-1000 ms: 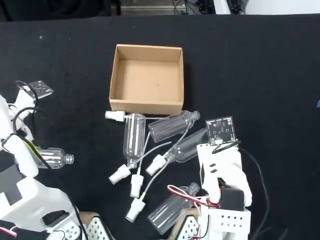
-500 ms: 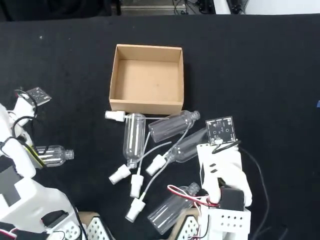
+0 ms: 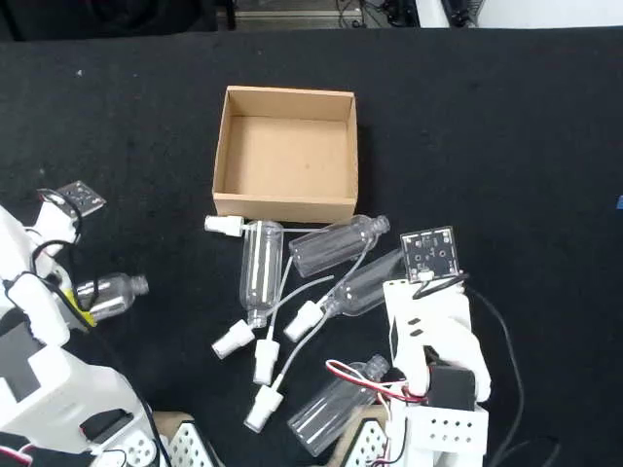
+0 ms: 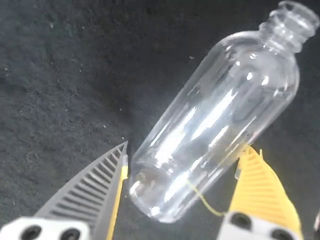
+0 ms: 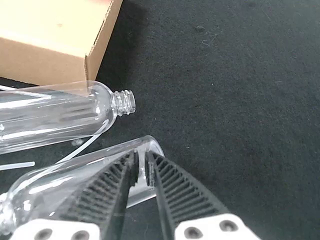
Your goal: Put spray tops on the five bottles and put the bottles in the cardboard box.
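We see the left gripper [image 4: 186, 148] clamped on 1 bottle [image 4: 225, 100], the right gripper [image 5: 142, 155] pressed together over a 2nd bottle [image 5: 65, 180].

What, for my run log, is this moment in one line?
left gripper: shut on clear bottle | right gripper: shut, over second bottle | cardboard box: empty

Black cloth-covered table [image 3: 506, 126], cables beyond.

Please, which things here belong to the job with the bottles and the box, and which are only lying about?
For the job:
cardboard box; bottle held in the left gripper; four loose bottles; five spray tops.

Only lying about:
cables beyond the black table; small blue thing at the high view's right edge.
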